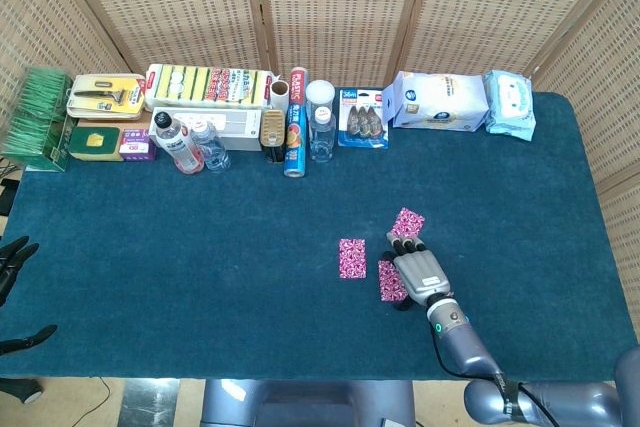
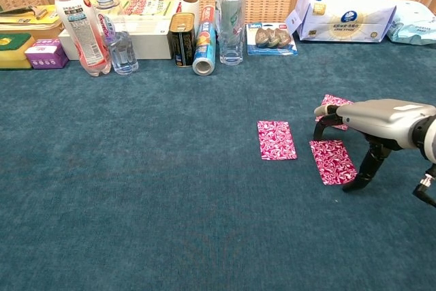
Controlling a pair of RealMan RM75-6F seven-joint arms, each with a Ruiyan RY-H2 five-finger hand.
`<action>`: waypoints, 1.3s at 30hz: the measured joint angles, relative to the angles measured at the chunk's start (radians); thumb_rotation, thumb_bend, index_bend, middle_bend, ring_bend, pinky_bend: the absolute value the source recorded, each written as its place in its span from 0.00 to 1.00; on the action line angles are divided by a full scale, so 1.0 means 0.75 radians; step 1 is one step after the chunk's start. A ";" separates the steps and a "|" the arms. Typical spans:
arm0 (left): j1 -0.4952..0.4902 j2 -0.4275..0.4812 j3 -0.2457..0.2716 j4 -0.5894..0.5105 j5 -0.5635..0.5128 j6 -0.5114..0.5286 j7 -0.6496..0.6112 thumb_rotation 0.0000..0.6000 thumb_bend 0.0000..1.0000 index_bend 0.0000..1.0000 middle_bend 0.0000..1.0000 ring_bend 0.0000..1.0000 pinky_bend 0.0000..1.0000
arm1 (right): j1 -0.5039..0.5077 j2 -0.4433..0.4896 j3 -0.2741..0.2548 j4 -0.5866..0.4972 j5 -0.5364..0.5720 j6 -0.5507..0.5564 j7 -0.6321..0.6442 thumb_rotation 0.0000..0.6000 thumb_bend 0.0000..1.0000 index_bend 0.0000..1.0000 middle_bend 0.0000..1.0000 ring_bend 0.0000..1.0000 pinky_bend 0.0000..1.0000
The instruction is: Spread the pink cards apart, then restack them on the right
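Right hand arched over two of three pink cards lying apart on the blue worktop.

The right hand (image 2: 381,119) stands palm down, holding nothing, fingers bent, fingertips over the far card (image 2: 332,106), thumb down beside the near card (image 2: 332,161). The left card (image 2: 276,140) lies flat, apart. All show pink swirl patterns. The left hand (image 1: 12,265) is at the worktop (image 1: 200,247) edge, open and empty.

light: bright, even | shadows: soft (faint) | focus: sharp | glare: none
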 measured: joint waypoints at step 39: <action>-0.003 0.003 0.002 0.000 0.002 -0.005 -0.003 1.00 0.06 0.00 0.00 0.00 0.01 | 0.013 0.081 0.100 -0.083 0.074 0.011 0.041 1.00 0.22 0.29 0.00 0.00 0.00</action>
